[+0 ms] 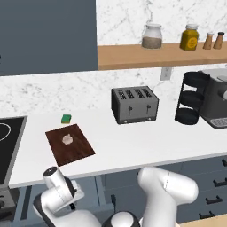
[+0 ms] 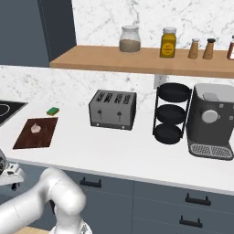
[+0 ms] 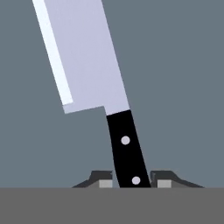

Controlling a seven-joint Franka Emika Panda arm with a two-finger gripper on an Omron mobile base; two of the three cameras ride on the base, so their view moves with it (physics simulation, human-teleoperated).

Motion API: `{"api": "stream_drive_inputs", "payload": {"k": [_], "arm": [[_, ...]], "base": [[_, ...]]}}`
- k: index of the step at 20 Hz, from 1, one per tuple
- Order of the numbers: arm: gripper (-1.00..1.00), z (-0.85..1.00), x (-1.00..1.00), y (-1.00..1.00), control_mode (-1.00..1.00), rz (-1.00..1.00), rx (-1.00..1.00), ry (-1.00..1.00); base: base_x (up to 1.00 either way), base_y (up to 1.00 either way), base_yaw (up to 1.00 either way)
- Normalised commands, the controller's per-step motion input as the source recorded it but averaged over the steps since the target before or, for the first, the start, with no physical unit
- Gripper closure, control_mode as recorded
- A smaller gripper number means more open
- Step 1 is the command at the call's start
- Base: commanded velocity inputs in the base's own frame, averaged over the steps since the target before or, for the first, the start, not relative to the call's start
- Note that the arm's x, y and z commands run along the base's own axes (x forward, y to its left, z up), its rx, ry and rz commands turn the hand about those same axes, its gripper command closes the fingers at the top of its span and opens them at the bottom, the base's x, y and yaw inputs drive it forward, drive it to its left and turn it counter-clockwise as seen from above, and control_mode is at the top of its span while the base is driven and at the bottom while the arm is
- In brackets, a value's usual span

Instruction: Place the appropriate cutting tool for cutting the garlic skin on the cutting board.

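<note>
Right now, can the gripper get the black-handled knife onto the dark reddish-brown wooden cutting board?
Probably yes: the gripper is shut on the black-handled knife, and the cutting board has bare wood beside the garlic bulb.

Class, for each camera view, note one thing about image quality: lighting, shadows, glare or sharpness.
Left base view: even soft light, faint shadow under the toaster, no glare. Right base view: slightly soft edges, the cutting board evenly lit. Hand view: crisp, a bright strip along the knife blade's edge, flat grey background; the gripper grips the handle.

Silver-bladed, black-handled knife (image 3: pixel 100 87); reddish-brown grained cutting board (image 1: pixel 70 144); pale pinkish garlic (image 1: pixel 67 139); green-and-yellow sponge (image 1: pixel 66 118).
</note>
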Motion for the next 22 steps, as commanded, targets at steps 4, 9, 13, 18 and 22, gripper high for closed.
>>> {"api": "stream_drive_inputs", "payload": {"k": [4, 9, 13, 18, 22], "arm": [[1.00, -0.40, -0.03, 0.00, -1.00, 0.00, -0.02, 0.00], [1.00, 0.09, -0.73, -0.18, -1.00, 0.00, 0.00, -0.02], [1.00, 0.43, -0.66, -0.09, -1.00, 0.00, 0.00, -0.03], [1.00, 0.95, -0.16, -0.01, -1.00, 0.00, 0.00, -0.02], [1.00, 1.00, -0.03, 0.01, -1.00, 0.00, 0.00, 0.00]], "base": [[0.00, 0.00, 0.00], [0.00, 0.00, 0.00], [0.00, 0.00, 0.00], [0.00, 0.00, 0.00], [0.00, 0.00, 0.00]]}}
